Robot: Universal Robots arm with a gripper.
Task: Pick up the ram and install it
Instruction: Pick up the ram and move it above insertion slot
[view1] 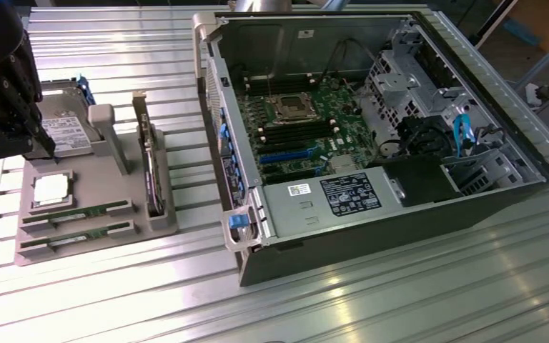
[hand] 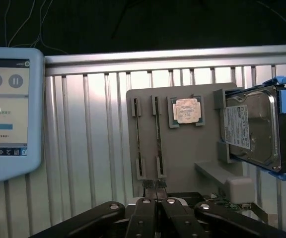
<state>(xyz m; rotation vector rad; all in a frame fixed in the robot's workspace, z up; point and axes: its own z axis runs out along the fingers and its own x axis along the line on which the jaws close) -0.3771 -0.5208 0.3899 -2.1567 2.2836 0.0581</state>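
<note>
While the ram sits unpicked in its holder, the gripper hangs over it, shut and empty.

Exterior view: at this view's left the gripper hovers above the gray fixture tray, over the end that carries the ram sticks. The ram lies in a slot at that end, just beside a second stick and past the square processor. The slots probably keep each stick's position fixed for a repeatable pick. The open computer case lies on its side, well apart, so its motherboard faces upward, likely for access from above.
Wrist view: the fingers are pressed together with nothing between them. Beyond their tips the two sticks run parallel in their slots, neither touched. A tablet rests beside the tray.
</note>
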